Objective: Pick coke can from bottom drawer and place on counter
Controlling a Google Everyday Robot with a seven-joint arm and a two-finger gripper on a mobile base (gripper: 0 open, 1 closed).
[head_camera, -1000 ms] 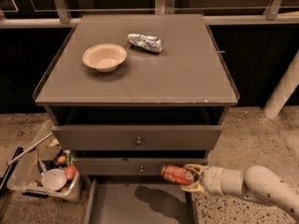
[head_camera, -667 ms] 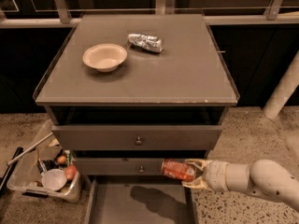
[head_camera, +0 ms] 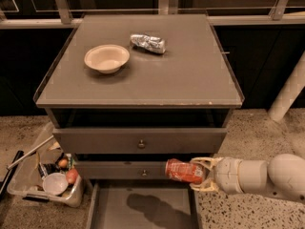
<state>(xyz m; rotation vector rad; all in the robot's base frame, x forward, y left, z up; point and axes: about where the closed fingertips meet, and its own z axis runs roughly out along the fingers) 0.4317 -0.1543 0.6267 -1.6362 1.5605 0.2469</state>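
My one camera looks steeply down from high in front onto the flat grey-brown bench [head_camera: 190, 80], fairly near; my gripper [head_camera: 195, 174] sits lower right, fingers [head_camera: 205, 161] clasping the red coke can [head_camera: 181, 171].

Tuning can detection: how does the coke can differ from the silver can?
The coke can is red; the silver can is foil-grey and crumpled. The coke can hangs in the gripper, jaws shut on it, over the open bottom drawer; the silver can lies loose on the counter. Both are on their sides.
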